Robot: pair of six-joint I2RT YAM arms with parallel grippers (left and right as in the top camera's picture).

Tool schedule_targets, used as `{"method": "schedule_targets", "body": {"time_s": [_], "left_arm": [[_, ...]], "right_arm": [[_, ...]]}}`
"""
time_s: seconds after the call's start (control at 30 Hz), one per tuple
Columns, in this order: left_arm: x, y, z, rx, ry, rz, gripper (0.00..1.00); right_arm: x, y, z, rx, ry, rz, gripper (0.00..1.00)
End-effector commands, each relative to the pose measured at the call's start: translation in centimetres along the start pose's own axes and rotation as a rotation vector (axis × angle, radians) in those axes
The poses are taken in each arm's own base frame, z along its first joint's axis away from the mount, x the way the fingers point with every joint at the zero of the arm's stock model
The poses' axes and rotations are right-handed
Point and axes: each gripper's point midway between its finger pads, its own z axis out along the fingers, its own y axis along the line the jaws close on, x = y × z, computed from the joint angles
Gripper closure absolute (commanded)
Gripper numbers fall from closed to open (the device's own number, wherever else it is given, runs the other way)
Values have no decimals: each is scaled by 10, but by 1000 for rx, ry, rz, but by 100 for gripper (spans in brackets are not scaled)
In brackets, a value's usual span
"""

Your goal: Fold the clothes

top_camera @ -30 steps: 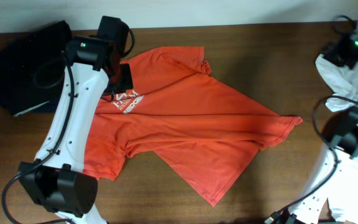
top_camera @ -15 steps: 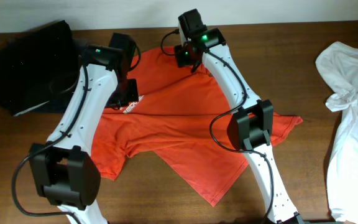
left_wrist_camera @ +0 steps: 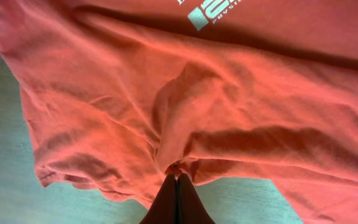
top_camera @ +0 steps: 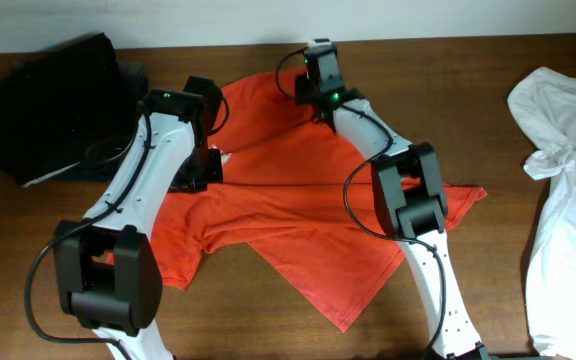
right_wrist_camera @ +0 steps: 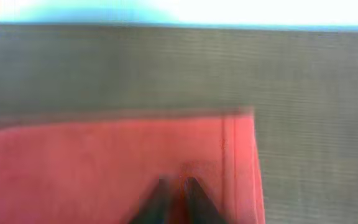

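**Overhead and 2 wrist views.** The orange T-shirt (top_camera: 308, 200) lies spread and wrinkled across the middle of the wooden table (top_camera: 468, 90), with its white chest logo (left_wrist_camera: 207, 12) facing up. The left claw (left_wrist_camera: 176, 179) is closed and hovers empty above the shirt near one edge. The right claw (right_wrist_camera: 178, 190) sits over the shirt's hem at the table's far side. This view is blurred, but that claw is slightly open. Dark garments (top_camera: 48, 100) lie at the far left, and a white shirt (top_camera: 563, 150) lies at the right edge.
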Motion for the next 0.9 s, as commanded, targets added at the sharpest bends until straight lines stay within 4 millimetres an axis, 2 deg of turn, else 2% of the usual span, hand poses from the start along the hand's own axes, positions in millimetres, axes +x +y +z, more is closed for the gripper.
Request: {"method": "schedule_targets", "body": {"time_s": [0.0,0.07,0.17,0.2,0.23,0.27,0.3,0.33,0.37,0.4,0.5,0.57,0.63,0.7,0.77,0.8,0.83,0.87], "left_arm": [[2,4,4,-13,14,12,99],[-1,3,4,-7,-1,9,99],[-4,2,4,-3,-12,7,99],[-4,2,4,-3,-12,7,99],[-4,2,4,-4,-11,7,99],[-4,2,4,-4,-13,7,99],[-5,1,4,-3,-16,7,99],[-6,1,4,-1,-19,6,99],[-6,1,4,-1,-19,6,99],[-6,1,4,-1,-21,6,99],[-5,1,4,-2,-16,6,99],[-4,2,4,-3,-13,7,99],[-5,1,4,-3,-16,6,99],[-5,1,4,-2,-15,6,99],[-4,2,4,-3,-14,6,99],[-4,2,4,-3,-14,6,99],[-5,2,4,-3,-15,6,99],[-5,2,4,-3,-15,7,99]], "right_arm": [[53,-20,25,52,65,11,2],[-1,-18,-2,50,2,23,2],[-89,-27,-77,52,-93,43,2],[-112,-28,-102,35,-118,13,2],[-119,-24,-116,-2,-108,-1,2],[-108,-24,-128,-14,-36,-2,37],[-92,-28,-128,-2,29,-5,69],[-59,-29,-126,-8,157,3,96],[-25,-14,-121,-79,271,35,96],[10,7,-105,-160,359,35,96],[74,35,-71,-204,472,19,96],[88,45,-72,-204,510,8,96],[85,37,-64,-149,479,26,96],[98,36,-39,-141,450,40,96],[119,43,-8,-164,409,31,96],[125,48,1,-174,389,25,96],[118,51,5,-184,354,25,96],[101,55,3,-197,310,26,96]]}}
